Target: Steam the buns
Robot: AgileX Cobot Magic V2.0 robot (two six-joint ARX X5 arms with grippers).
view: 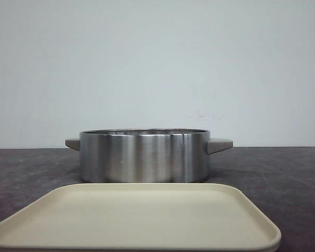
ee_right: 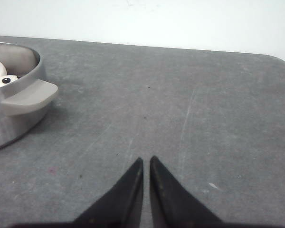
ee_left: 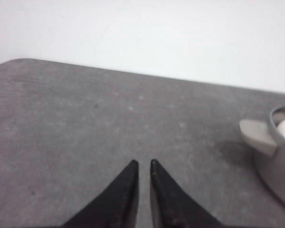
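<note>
The buns [ee_right: 2, 78] are sitting inside the steel pot [view: 144, 156]; loading seems finished. Both tools, left tool [ee_left: 143, 164] and right tool [ee_right: 146, 160], are hovering beside the pot, nearly closed, holding nothing.

Plain white wall [view: 157, 63] fills 12 o'clock; dark grey speckled table [view: 283, 173] spans 3 to 9, w/ even, soft light.

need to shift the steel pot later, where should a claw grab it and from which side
Grip the pot by its flat grey side handles: the right handle from the right, the left handle from the left. They stick out level just under the rim, thin enough to pinch, while the round wall looks too wide and smooth.
</note>
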